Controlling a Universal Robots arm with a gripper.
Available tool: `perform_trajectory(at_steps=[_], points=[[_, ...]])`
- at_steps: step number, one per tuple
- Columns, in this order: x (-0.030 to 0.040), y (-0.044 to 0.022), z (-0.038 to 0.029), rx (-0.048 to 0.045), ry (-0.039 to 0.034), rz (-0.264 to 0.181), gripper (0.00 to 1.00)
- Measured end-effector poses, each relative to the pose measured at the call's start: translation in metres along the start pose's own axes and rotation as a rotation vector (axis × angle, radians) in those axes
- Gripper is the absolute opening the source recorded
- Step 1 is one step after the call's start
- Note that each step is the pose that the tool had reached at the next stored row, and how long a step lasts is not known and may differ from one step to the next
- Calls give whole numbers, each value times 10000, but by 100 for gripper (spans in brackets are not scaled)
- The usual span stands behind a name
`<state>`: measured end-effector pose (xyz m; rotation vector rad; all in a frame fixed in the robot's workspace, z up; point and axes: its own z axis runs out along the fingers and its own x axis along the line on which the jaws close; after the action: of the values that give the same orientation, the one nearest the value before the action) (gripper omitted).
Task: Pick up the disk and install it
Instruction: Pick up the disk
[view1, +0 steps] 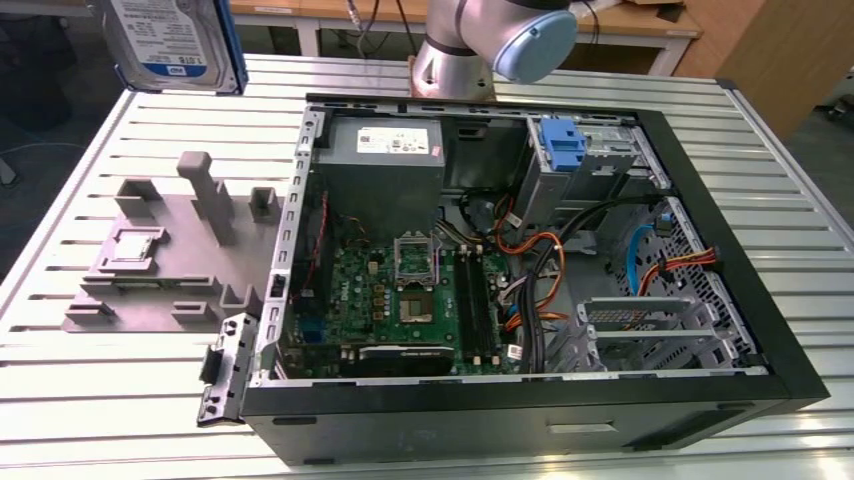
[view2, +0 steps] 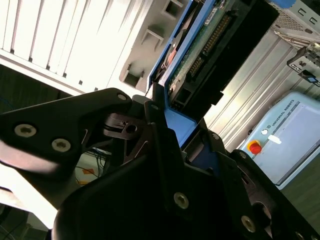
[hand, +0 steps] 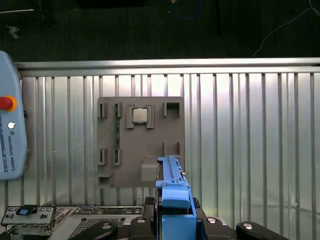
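Observation:
The disk (view1: 167, 40), a silver drive with a blue-and-white label and blue rails, hangs high above the table's far left corner in the exterior view, well off the surface. In the second wrist view my gripper (view2: 170, 130) is shut on the disk (view2: 200, 55), with black fingers (view2: 150, 145) clamping its blue rail and the green circuit board facing out. The first wrist view shows the disk's blue edge (hand: 175, 195) standing on end between the gripper's black parts (hand: 175, 222), above the grey fixture plate (hand: 140, 145).
An open computer case (view1: 747, 300) fills the table's middle and the exterior view's right, with a motherboard (view1: 400, 290), a grey power supply (view1: 380, 150) and a blue caddy (view1: 567, 150) in the drive bay. The grey fixture (view1: 174, 260) lies beside it. A teach pendant (hand: 10, 135) lies on the slatted table (hand: 250, 140).

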<state>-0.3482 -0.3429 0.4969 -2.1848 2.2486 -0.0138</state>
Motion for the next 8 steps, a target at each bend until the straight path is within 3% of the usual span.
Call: perform_trajectory(at_steps=[8], points=[[-3,-105,1,0,0,0,37]])
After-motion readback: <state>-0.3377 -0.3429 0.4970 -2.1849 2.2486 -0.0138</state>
